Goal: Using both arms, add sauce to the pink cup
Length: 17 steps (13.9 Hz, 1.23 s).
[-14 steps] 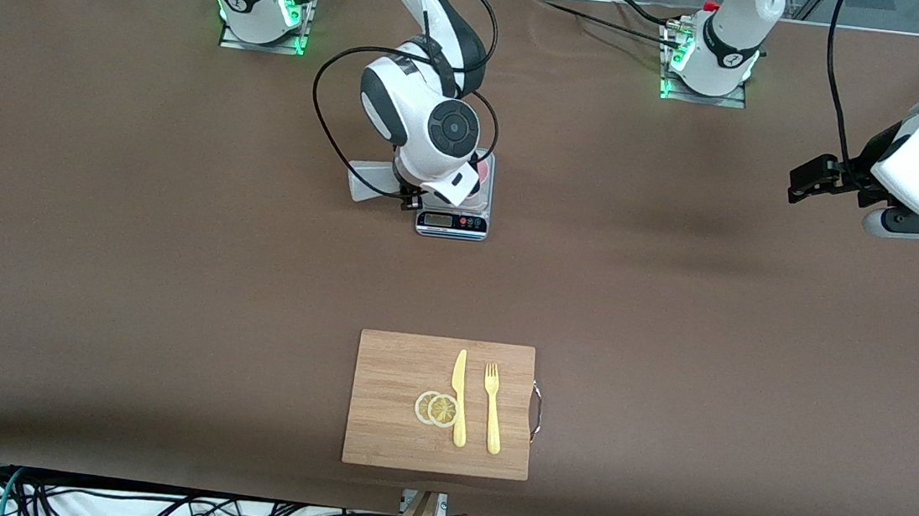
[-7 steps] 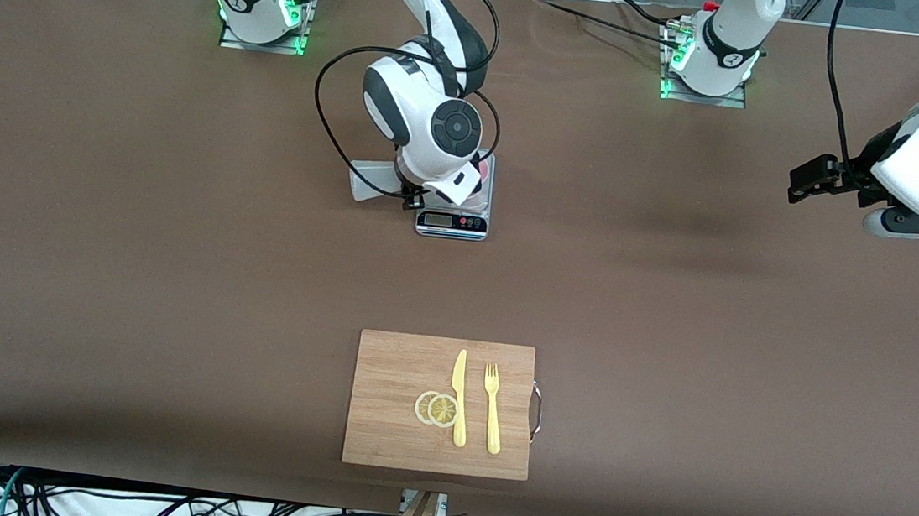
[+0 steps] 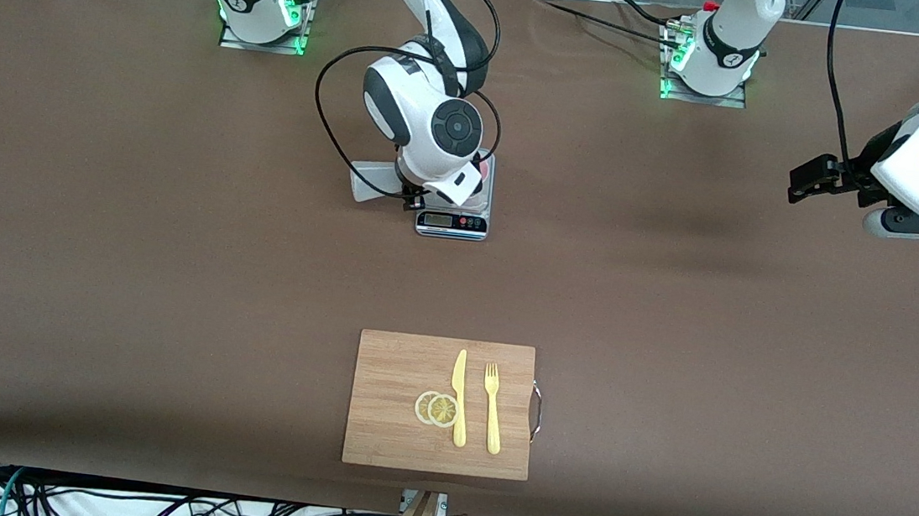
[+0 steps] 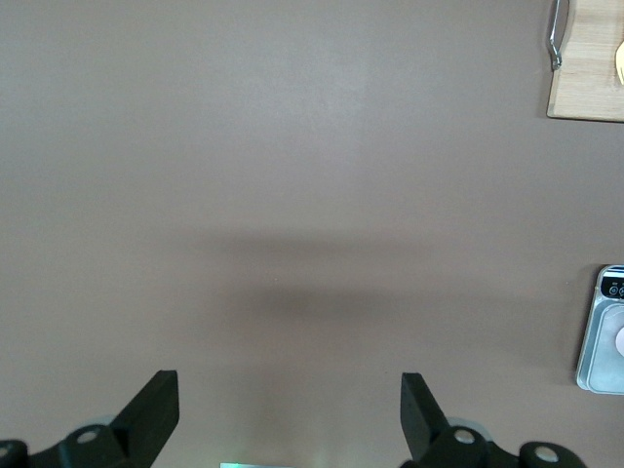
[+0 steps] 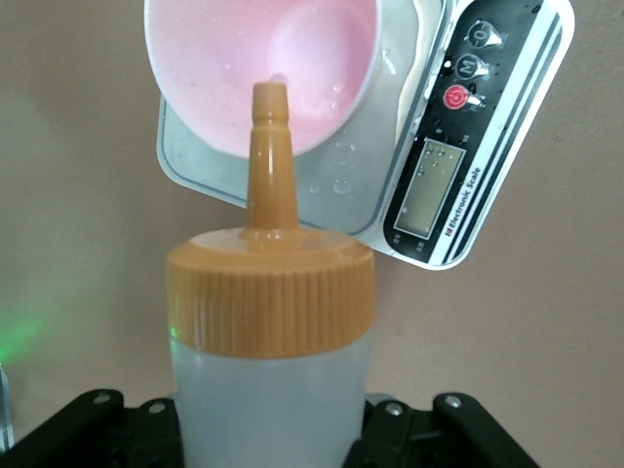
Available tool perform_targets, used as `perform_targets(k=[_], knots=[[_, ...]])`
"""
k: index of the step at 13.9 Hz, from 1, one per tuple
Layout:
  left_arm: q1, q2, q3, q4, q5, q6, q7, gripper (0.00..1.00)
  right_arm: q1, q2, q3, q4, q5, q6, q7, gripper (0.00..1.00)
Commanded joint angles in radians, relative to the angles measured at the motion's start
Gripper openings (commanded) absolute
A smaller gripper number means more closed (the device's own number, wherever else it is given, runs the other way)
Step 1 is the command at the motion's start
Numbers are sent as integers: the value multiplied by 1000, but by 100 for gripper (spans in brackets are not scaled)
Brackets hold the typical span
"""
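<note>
My right gripper (image 3: pixel 405 192) is shut on the sauce bottle (image 5: pixel 270 390), a whitish squeeze bottle with an orange nozzle cap (image 5: pixel 269 292). The bottle (image 3: pixel 370 181) is tipped on its side. In the right wrist view the nozzle tip lies over the mouth of the pink cup (image 5: pixel 224 68). The cup (image 3: pixel 481 177) stands on a small scale (image 3: pixel 452 222), mostly hidden by the right wrist in the front view. My left gripper (image 3: pixel 804 182) is open and empty, held up over bare table at the left arm's end; it also shows in the left wrist view (image 4: pixel 288 414).
A wooden cutting board (image 3: pixel 398 370) lies nearer the front camera with a yellow knife (image 3: pixel 459 397), a yellow fork (image 3: pixel 491 409) and two lemon slices (image 3: pixel 436 408). The scale (image 5: pixel 439 185) has water drops on its plate. Bare brown table lies between scale and board.
The right wrist with the bottle has shifted very slightly over the scale. The left arm has not moved.
</note>
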Motion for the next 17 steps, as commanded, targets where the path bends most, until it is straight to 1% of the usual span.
perform_targets(k=[1, 6, 11, 15, 17], knots=[[0, 1, -2, 5, -9, 5, 4, 100, 3, -6, -7, 32, 26, -20, -8, 0], [0, 1, -2, 5, -10, 5, 4, 100, 2, -12, -8, 44, 49, -19, -9, 0], [0, 1, -2, 5, -10, 5, 4, 100, -9, -14, -10, 44, 52, -16, -44, 0], [0, 1, -2, 5, -10, 5, 6, 100, -33, -14, -10, 43, 91, -14, -92, 0], [0, 1, -2, 5, -10, 5, 4, 100, -36, -14, -10, 41, 95, -11, -98, 0]])
